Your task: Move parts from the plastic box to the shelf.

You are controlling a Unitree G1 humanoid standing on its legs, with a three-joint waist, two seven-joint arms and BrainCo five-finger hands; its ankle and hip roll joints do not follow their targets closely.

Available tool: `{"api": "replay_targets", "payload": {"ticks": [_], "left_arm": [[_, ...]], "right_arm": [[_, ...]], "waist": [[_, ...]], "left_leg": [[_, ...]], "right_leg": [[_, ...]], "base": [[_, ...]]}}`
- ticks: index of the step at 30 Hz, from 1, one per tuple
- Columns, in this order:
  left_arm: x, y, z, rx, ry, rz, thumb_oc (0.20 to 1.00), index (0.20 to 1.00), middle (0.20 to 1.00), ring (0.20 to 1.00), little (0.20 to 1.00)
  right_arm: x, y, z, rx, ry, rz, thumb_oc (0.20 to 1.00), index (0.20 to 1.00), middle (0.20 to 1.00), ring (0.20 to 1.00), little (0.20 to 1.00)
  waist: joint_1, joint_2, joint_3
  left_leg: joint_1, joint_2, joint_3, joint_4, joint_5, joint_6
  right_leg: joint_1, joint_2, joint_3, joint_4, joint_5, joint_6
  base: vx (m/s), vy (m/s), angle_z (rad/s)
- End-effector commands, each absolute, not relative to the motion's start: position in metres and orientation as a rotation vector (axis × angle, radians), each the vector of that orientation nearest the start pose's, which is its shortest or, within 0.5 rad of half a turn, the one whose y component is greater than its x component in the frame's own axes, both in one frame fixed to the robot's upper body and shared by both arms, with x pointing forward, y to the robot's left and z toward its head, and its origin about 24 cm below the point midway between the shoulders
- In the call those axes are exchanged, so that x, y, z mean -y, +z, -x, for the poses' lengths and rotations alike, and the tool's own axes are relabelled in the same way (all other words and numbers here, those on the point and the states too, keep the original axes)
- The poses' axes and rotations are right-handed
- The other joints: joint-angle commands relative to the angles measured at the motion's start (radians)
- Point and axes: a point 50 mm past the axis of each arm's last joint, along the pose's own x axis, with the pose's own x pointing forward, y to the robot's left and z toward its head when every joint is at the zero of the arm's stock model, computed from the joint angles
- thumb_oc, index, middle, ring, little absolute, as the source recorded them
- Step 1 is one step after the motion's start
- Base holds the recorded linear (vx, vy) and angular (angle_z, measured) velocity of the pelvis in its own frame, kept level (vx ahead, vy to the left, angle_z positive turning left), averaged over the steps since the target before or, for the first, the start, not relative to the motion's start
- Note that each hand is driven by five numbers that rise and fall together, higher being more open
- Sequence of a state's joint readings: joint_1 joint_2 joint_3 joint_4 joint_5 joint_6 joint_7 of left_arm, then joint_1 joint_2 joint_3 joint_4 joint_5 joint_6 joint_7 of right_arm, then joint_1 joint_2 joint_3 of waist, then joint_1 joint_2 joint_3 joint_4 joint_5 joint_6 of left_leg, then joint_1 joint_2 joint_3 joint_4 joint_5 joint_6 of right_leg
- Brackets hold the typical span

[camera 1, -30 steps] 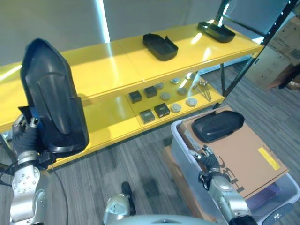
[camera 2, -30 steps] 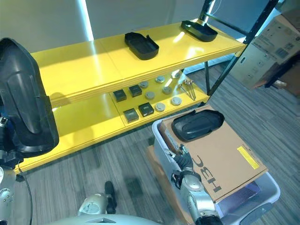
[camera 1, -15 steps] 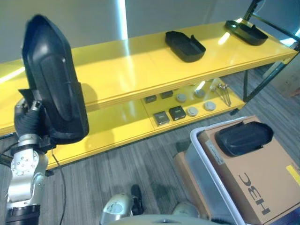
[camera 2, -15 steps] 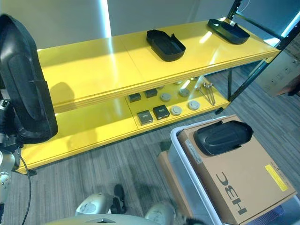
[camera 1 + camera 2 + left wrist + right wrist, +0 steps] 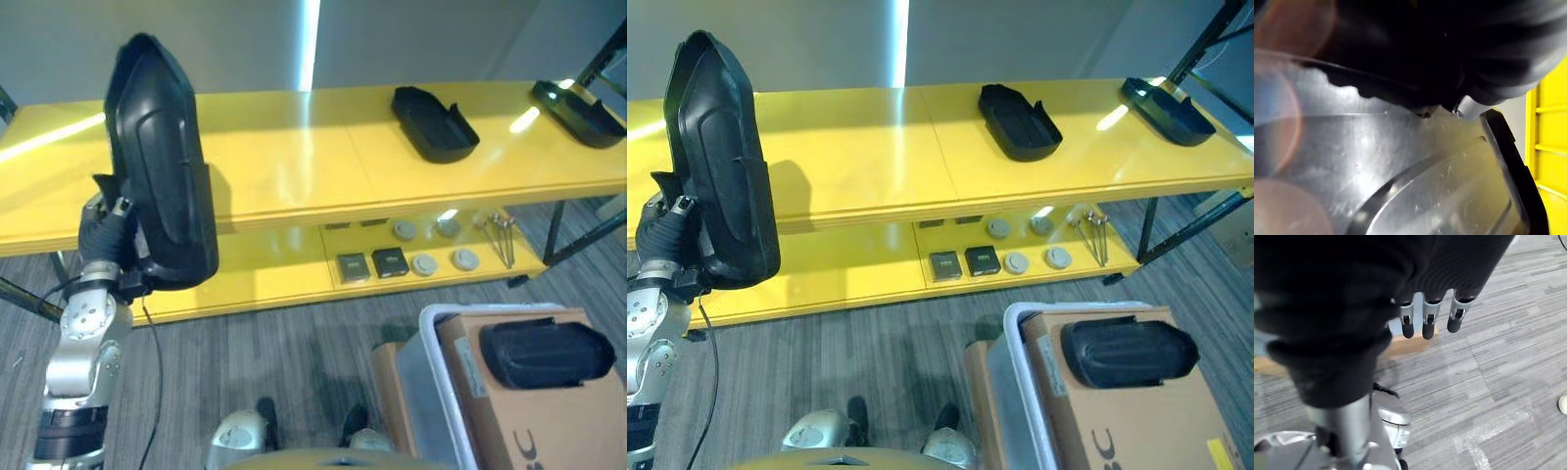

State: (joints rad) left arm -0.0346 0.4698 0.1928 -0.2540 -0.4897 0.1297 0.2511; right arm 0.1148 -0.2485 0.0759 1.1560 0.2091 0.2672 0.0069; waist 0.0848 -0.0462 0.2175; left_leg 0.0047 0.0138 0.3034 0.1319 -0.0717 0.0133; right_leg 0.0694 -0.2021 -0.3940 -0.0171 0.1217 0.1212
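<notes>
My left hand (image 5: 105, 227) is shut on the lower edge of a large black plastic part (image 5: 160, 171), held upright in front of the left end of the yellow shelf (image 5: 294, 162). Its glossy surface (image 5: 1425, 171) shows close up in the left wrist view. Two similar black parts (image 5: 436, 123) (image 5: 580, 104) lie on the shelf's top level. Another black part (image 5: 544, 352) rests on a cardboard box inside the plastic box (image 5: 428, 377) at the lower right. My right hand (image 5: 1426, 319) hangs over the floor with relaxed fingers and holds nothing.
The shelf's lower level (image 5: 269, 279) carries small black squares (image 5: 372, 264), grey discs (image 5: 441, 260) and some metal pins (image 5: 502, 235). Black shelf posts (image 5: 578, 230) stand at the right end. Grey striped carpet (image 5: 265, 362) lies between me and the shelf.
The camera has swung left, so the shelf and box sit further right. My left hand keeps the black part and holds it nearer the shelf. My right hand has left the box's edge.
</notes>
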Motion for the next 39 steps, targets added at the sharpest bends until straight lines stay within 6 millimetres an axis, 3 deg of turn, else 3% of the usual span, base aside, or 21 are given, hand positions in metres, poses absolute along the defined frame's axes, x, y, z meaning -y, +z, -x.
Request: {"api": "replay_targets", "payload": {"ticks": [1, 4, 7, 9, 11, 14, 15, 17, 19, 23, 24, 27, 32, 39], "left_arm": [[-0.244, 0.170, -0.255, 0.376, 0.241, 0.076, 0.200, 0.200, 0.200, 0.200, 0.200], [-0.238, 0.168, -0.260, 0.356, 0.220, 0.084, 0.200, 0.200, 0.200, 0.200, 0.200], [-0.234, 0.165, -0.263, 0.344, 0.201, 0.085, 0.200, 0.200, 0.200, 0.200, 0.200], [-0.231, 0.160, -0.264, 0.328, 0.179, 0.082, 0.200, 0.200, 0.200, 0.200, 0.200], [-0.231, 0.157, -0.265, 0.319, 0.176, 0.048, 0.200, 0.200, 0.200, 0.200, 0.200], [-0.235, 0.153, -0.265, 0.288, 0.203, 0.004, 0.200, 0.200, 0.200, 0.200, 0.200], [-0.242, 0.149, -0.266, 0.252, 0.241, -0.041, 0.200, 0.200, 0.200, 0.200, 0.200], [-0.251, 0.148, -0.269, 0.227, 0.290, -0.096, 0.200, 0.200, 0.200, 0.200, 0.200], [-0.269, 0.151, -0.280, 0.183, 0.348, -0.188, 0.200, 0.200, 0.200, 0.200, 0.200], [-0.281, 0.151, -0.304, 0.092, 0.412, -0.270, 0.200, 0.200, 0.200, 0.200, 0.200], [-0.284, 0.147, -0.318, 0.039, 0.454, -0.274, 0.200, 0.200, 0.200, 0.200, 0.200], [-0.289, 0.137, -0.335, -0.040, 0.513, -0.259, 0.200, 0.200, 0.200, 0.200, 0.200], [-0.290, 0.125, -0.348, -0.104, 0.596, -0.226, 0.200, 0.200, 0.200, 0.200, 0.200], [-0.285, 0.153, -0.367, -0.048, 0.761, -0.205, 0.200, 0.200, 0.200, 0.200, 0.200]], "right_arm": [[0.245, -0.167, -0.027, -1.568, -0.212, 0.063, 1.000, 1.000, 1.000, 1.000, 1.000], [0.249, -0.166, -0.029, -1.567, -0.211, 0.100, 1.000, 1.000, 1.000, 1.000, 1.000], [0.253, -0.165, -0.027, -1.573, -0.247, 0.092, 1.000, 1.000, 1.000, 1.000, 1.000], [0.257, -0.165, -0.020, -1.590, -0.264, 0.087, 1.000, 1.000, 1.000, 1.000, 1.000], [0.258, -0.165, -0.016, -1.598, -0.282, 0.091, 1.000, 1.000, 1.000, 1.000, 1.000], [0.259, -0.165, -0.012, -1.605, -0.291, 0.084, 1.000, 1.000, 1.000, 1.000, 1.000], [0.258, -0.165, -0.009, -1.608, -0.267, 0.087, 1.000, 1.000, 1.000, 1.000, 1.000], [0.257, -0.166, -0.006, -1.613, -0.246, 0.101, 1.000, 1.000, 1.000, 1.000, 1.000], [0.255, -0.166, 0.000, -1.635, -0.213, 0.130, 1.000, 1.000, 1.000, 1.000, 1.000], [0.256, -0.166, 0.011, -1.653, -0.193, 0.179, 1.000, 1.000, 1.000, 1.000, 1.000], [0.259, -0.165, 0.012, -1.656, -0.174, 0.202, 1.000, 1.000, 1.000, 1.000, 1.000], [0.264, -0.164, 0.011, -1.650, -0.142, 0.241, 1.000, 1.000, 1.000, 1.000, 1.000], [0.266, -0.163, 0.008, -1.637, -0.118, 0.249, 1.000, 1.000, 1.000, 1.000, 1.000], [0.272, -0.160, -0.018, -1.549, -0.083, 0.248, 1.000, 1.000, 1.000, 1.000, 1.000]], "waist": [[-0.021, 0.025, -0.050], [-0.028, 0.034, -0.036], [-0.041, 0.048, -0.031], [-0.064, 0.068, -0.029], [-0.075, 0.071, -0.035], [-0.074, 0.077, -0.038], [-0.080, 0.080, -0.039], [-0.090, 0.082, -0.044], [-0.113, 0.083, -0.052], [-0.153, 0.082, -0.061], [-0.173, 0.080, -0.064], [-0.204, 0.076, -0.065], [-0.235, 0.065, -0.055], [-0.269, 0.050, 0.023]], "left_leg": [[0.055, 0.185, 0.114, 0.089, -0.049, -0.092], [-0.003, 0.243, 0.144, 0.209, 0.020, -0.130], [-0.006, 0.272, 0.180, 0.145, 0.093, -0.156], [0.019, 0.315, 0.249, 0.023, 0.208, -0.197], [0.053, 0.289, 0.273, -0.032, 0.177, -0.176], [0.067, 0.251, 0.254, -0.063, 0.135, -0.153], [0.083, 0.227, 0.260, -0.083, 0.102, -0.139], [0.096, 0.208, 0.264, -0.097, 0.086, -0.128], [0.116, 0.185, 0.269, -0.114, 0.071, -0.111], [0.134, 0.171, 0.287, -0.132, 0.064, -0.096], [0.139, 0.168, 0.299, -0.134, 0.060, -0.090], [0.136, 0.176, 0.319, -0.120, 0.052, -0.086], [0.105, 0.198, 0.330, -0.072, 0.036, -0.081], [0.010, 0.241, 0.323, 0.008, 0.018, -0.088]], "right_leg": [[-0.053, 0.001, -0.025, 0.064, -0.094, 0.045], [-0.027, 0.045, -0.039, 0.061, -0.139, -0.002], [-0.011, 0.066, -0.055, 0.047, -0.145, -0.012], [0.005, 0.070, -0.086, 0.028, -0.142, -0.013], [-0.002, 0.046, -0.105, 0.032, -0.132, -0.001], [-0.017, 0.022, -0.104, 0.054, -0.125, 0.016], [-0.025, 0.003, -0.107, 0.062, -0.115, 0.031], [-0.031, -0.010, -0.102, 0.066, -0.107, 0.043], [-0.040, -0.022, -0.079, 0.071, -0.097, 0.058], [-0.048, -0.031, -0.062, 0.072, -0.084, 0.073], [-0.050, -0.031, -0.056, 0.071, -0.083, 0.076], [-0.059, -0.030, -0.045, 0.080, -0.092, 0.071], [-0.088, -0.023, -0.021, 0.120, -0.119, 0.058], [-0.176, -0.019, 0.028, 0.172, -0.146, 0.046]], "base": [[0.10, -0.168, -0.02], [0.10, -0.201, 0.14], [0.05, -0.003, 0.24], [0.05, 0.107, 0.27], [0.04, 0.168, 0.46], [0.05, 0.199, 0.17], [0.05, 0.196, -0.11], [0.08, 0.174, 0.03], [0.12, 0.148, 0.04], [0.09, 0.076, -0.07], [0.10, 0.035, -0.07], [0.10, 0.000, -0.23], [0.07, -0.041, -0.24], [-0.06, -0.035, -0.12]]}}
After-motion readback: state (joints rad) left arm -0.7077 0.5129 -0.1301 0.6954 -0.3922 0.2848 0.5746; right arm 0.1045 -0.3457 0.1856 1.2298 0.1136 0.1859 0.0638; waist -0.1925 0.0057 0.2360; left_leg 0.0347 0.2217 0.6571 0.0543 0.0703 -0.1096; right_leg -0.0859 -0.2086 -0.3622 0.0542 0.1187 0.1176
